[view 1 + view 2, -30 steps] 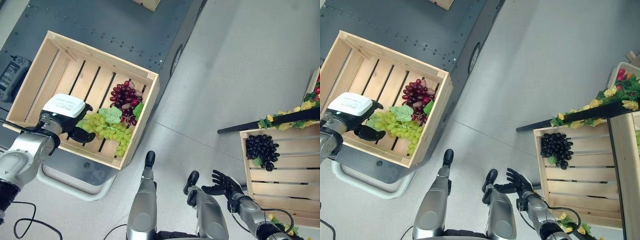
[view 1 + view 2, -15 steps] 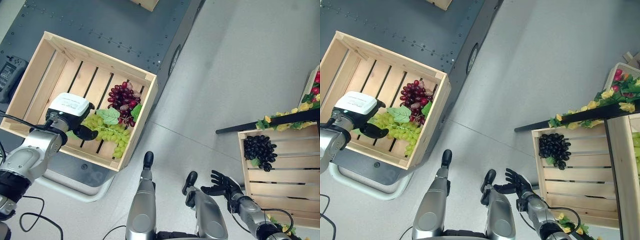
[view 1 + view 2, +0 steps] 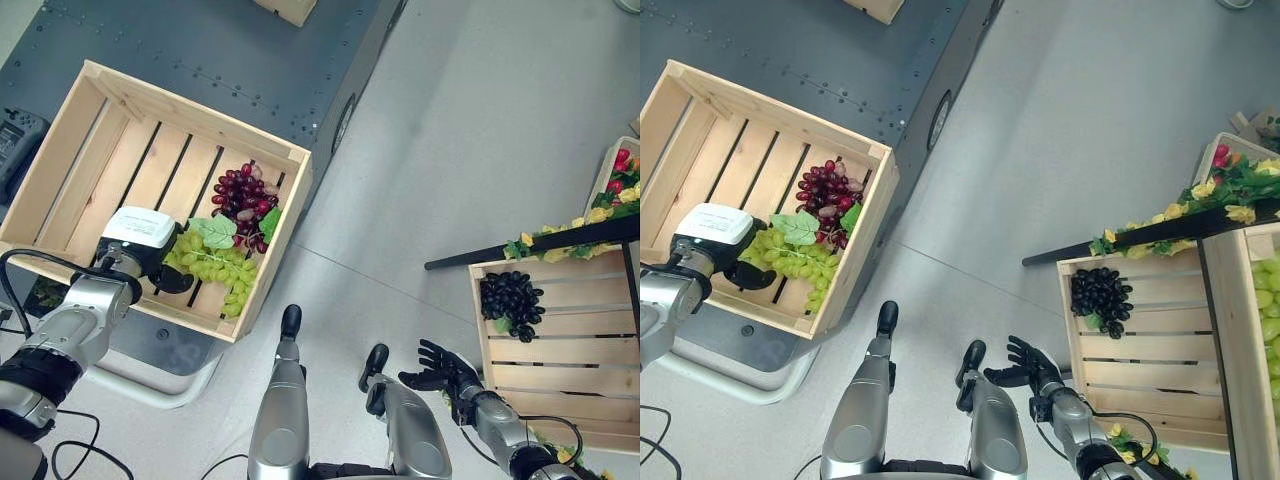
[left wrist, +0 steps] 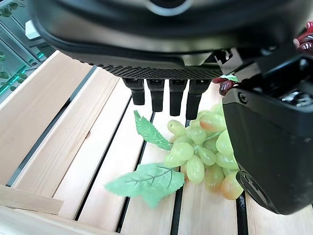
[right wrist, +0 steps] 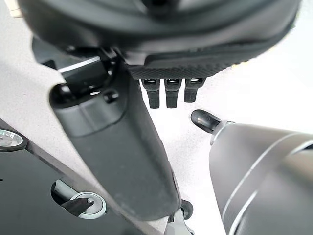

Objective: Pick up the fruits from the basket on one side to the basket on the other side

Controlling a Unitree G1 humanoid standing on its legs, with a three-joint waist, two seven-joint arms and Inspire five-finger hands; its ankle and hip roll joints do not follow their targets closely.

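Two grape bunches lie in the left wooden crate (image 3: 70,130), both at its right end. Green grapes (image 3: 215,268): pale yellow-green, oval berries, some with an orange blush in the left wrist view, plus flat green leaves (image 4: 146,180) on top. Long axis runs across the slats, one end by the left hand (image 3: 150,262), tapered tip pointing toward the crate's near right corner. Red grapes (image 3: 242,198): dark maroon bunch just behind the green one, touching it, close to the crate's right wall, long axis roughly front to back.

Left hand is inside the crate, over the near end of the green bunch; fingers (image 4: 156,95) straight and pointing down above the slats, thumb standing beside the berries, not closed round anything. Berries sit between thumb and fingers on the slats.

Right hand (image 3: 437,367) hangs low over the grey floor (image 3: 450,150), close beside the right crate, fingers spread and loose, holding nothing.

Right wooden crate (image 3: 560,365) holds black grapes (image 3: 511,303), a round dark bunch with a small leaf, in its far left corner. Artificial flowers (image 3: 570,232) sit along a dark bar behind it.
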